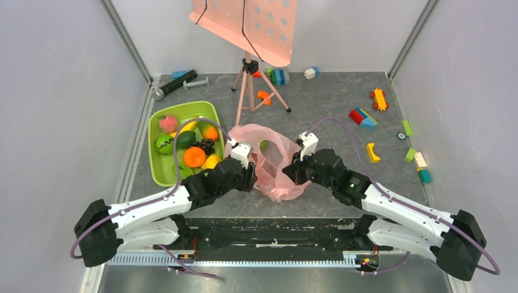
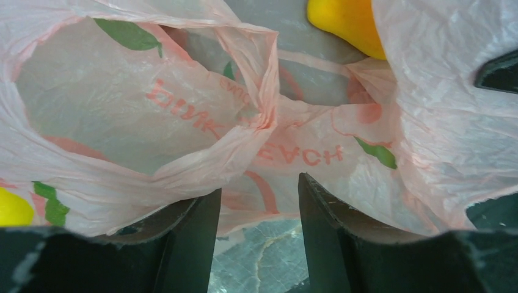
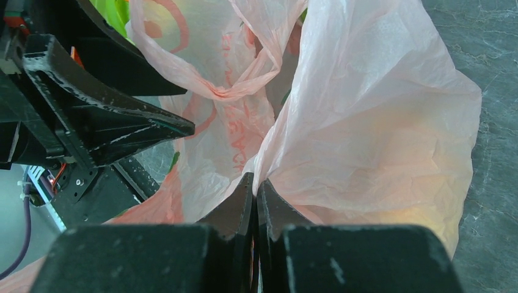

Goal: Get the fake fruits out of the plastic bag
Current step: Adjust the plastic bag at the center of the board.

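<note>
Green tray: left of centre in the overhead view, on the tabletop; fake fruits lie in it, an orange one the plainest.
Left hand: jaws parted with nothing clamped; a fold of pink film sags just ahead of the tips.
Plastic bag: crumpled on the tabletop at centre frame, between the two hands; one loop handle lies across its mouth.
Yellow fruit: top right of the left wrist view, at the bag's edge; whether it sits inside the bag or beside it I cannot tell.
Right hand: fingers pressed together on a pleat of the bag's wall, right of centre overhead.
Step in hand: likely spreading the mouth so that a fruit can be reached.
Doing it well: the right pinch should be firm and lift a little so the mouth gapes; the left hand should enter through the opening, not push on the film; it should close on fruit alone, since thin film caught in the jaws would drag the whole bag.
Writing: red lettering seen reversed through the film; "EACH" is clear, and the upside-down word above looks like "PINK"; probably "PINK PEACH".
Other labels: red letters in the right wrist view are too creased to read.
</note>
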`<state>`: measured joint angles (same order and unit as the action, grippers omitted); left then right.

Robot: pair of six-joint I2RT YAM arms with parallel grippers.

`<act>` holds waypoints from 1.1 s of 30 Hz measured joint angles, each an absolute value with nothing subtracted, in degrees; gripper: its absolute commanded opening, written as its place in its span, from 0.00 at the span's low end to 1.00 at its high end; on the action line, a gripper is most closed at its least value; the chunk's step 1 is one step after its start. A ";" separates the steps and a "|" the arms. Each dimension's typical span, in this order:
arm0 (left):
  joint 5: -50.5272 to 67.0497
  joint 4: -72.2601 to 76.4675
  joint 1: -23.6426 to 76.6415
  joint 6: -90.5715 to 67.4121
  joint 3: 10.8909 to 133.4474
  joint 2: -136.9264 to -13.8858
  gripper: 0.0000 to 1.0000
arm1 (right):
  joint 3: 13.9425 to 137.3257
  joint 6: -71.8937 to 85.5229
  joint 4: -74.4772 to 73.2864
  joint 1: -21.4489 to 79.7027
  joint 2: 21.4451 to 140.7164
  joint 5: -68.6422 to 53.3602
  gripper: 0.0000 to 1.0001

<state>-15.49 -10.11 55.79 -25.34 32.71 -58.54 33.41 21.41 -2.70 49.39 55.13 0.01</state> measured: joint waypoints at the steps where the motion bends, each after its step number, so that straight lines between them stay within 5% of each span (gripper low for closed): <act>1: -15.75 -9.87 55.66 -24.32 32.75 -58.94 0.58 | 33.41 21.41 -2.70 49.39 55.13 -0.16 0.04; 33: -18.31 2.13 49.21 -7.46 46.61 -80.53 0.63 | 33.34 21.43 -2.68 49.39 55.20 -1.69 0.05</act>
